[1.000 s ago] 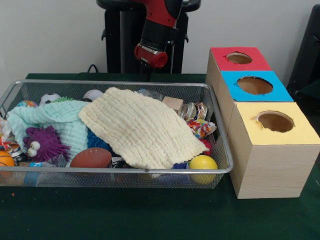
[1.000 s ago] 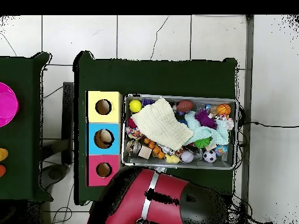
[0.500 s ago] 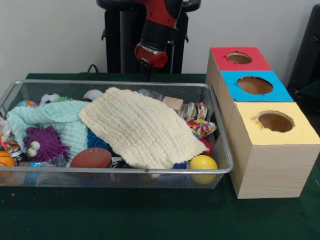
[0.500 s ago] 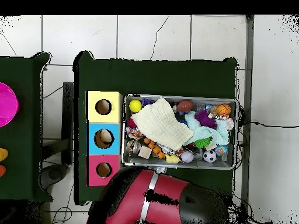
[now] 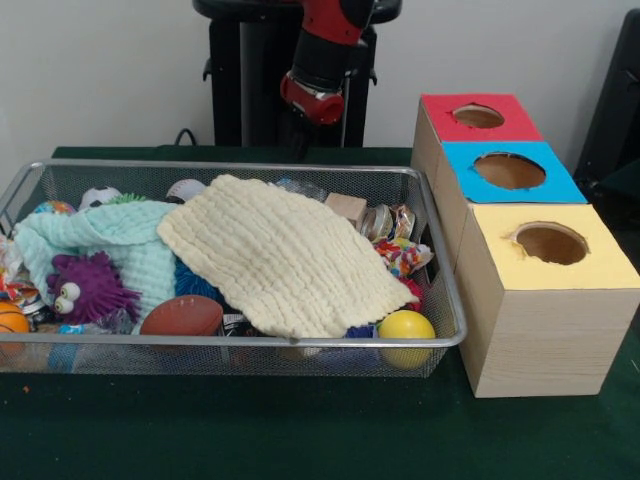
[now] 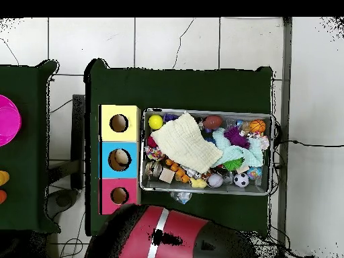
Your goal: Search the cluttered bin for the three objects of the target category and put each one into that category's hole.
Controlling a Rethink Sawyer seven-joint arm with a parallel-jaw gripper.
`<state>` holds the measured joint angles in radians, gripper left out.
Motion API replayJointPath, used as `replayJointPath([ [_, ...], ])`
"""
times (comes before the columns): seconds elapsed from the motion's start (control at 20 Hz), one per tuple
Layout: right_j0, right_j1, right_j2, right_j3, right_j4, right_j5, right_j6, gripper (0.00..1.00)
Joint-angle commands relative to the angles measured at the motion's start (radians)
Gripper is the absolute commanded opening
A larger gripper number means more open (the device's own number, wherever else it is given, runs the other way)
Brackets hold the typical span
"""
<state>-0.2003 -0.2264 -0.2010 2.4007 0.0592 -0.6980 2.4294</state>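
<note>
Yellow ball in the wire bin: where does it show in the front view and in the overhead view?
Front view: the yellow ball lies in the bin's near right corner, next to the yellow box.
Overhead view: the yellow ball lies in the bin's top left corner.
Shared landmark: the yellow box beside it.

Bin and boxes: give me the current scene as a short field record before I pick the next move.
bin: wire mesh bin, cluttered
top layer: cream cloth overlapping a mint cloth
exposed items: yellow ball, brown football, purple fuzzy toy, wooden block
boxes: red box, blue box, yellow box, in a row beside the bin
blue box hole: something inside
arm: wrist raised behind the bin
jaws: state unclear
</note>
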Motion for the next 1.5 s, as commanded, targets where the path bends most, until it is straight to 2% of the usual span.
replayJointPath([
  [0.05,0.045,-0.177,0.078,0.055,0.075,0.26,0.097,0.0],
  [0.2,0.064,-0.2,0.064,0.055,0.058,0.289,0.121,0.0],
  [0.3,0.069,-0.191,0.057,0.045,0.043,0.287,0.138,0.0],
  [0.4,0.064,-0.148,0.058,0.02,0.023,0.249,0.157,0.0],
  [0.75,0.063,0.048,0.056,-0.076,-0.01,0.019,0.235,0.0],
  [1.1,0.131,0.187,0.024,-0.119,0.05,-0.29,0.295,0.0],
  [1.25,0.133,0.225,0.026,-0.133,0.071,-0.352,0.283,0.0],
  [1.5,0.103,0.262,0.038,-0.152,0.075,-0.381,0.236,0.0],
])
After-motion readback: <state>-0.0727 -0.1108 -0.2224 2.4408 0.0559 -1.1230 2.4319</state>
